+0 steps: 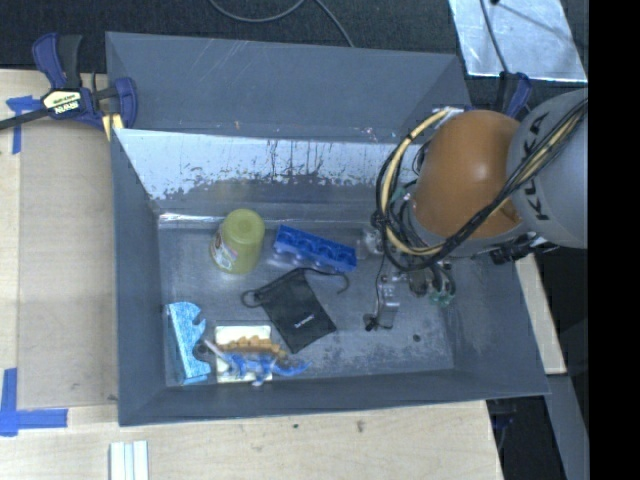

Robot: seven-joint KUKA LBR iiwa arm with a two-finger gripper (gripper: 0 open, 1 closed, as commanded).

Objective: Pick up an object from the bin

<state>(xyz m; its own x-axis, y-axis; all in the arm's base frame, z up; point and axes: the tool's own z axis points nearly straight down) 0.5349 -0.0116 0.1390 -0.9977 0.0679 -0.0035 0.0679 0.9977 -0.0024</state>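
No telling the grip of the end effector (pixel 381 308), released or clenched; hangs near, toward the view's right of the flat black fabric pouch (pixel 296 311) lying slantwise.

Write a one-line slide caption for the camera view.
Gripper down in the grey bin, right of a black pouch, blue block and yellow cup.

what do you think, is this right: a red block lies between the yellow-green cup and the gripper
Not quite. The camera view shows that the block is blue, not red. It does lie between the yellow-green cup and the gripper.
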